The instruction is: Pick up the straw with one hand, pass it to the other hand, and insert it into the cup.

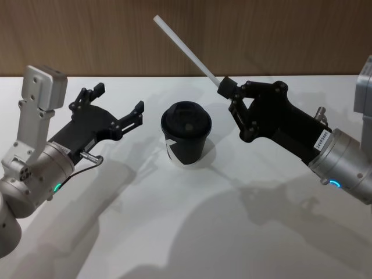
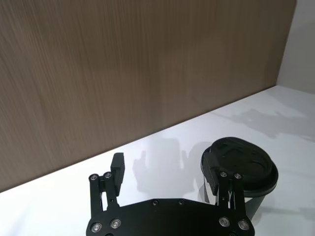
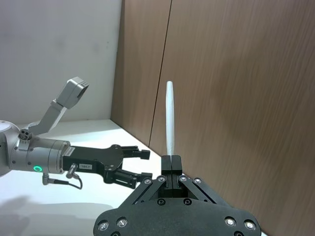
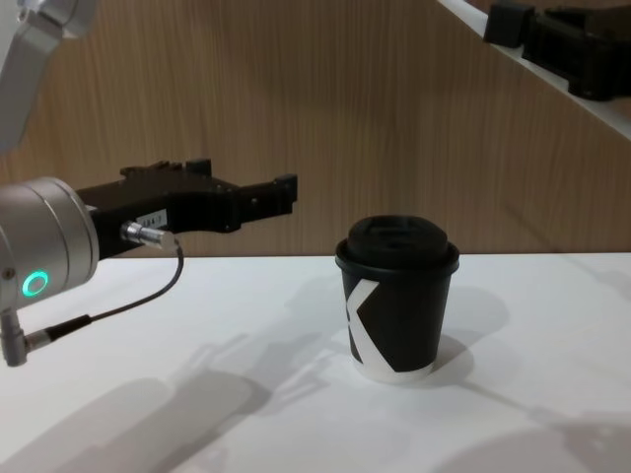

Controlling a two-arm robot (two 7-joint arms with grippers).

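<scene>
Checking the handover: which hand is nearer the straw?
Right. The right hand is shut on the straw at its end, right of the cup; the left hand is open, left of the cup, apart from the straw.

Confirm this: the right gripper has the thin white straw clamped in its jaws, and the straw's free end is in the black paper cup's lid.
No. In the head view the right gripper clamps the thin white straw, but its free end points up toward the wood wall, clear of the black paper cup.

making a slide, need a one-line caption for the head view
Right gripper holds the straw by one end, tilted upward, right of the cup; open left gripper on the cup's left.
</scene>
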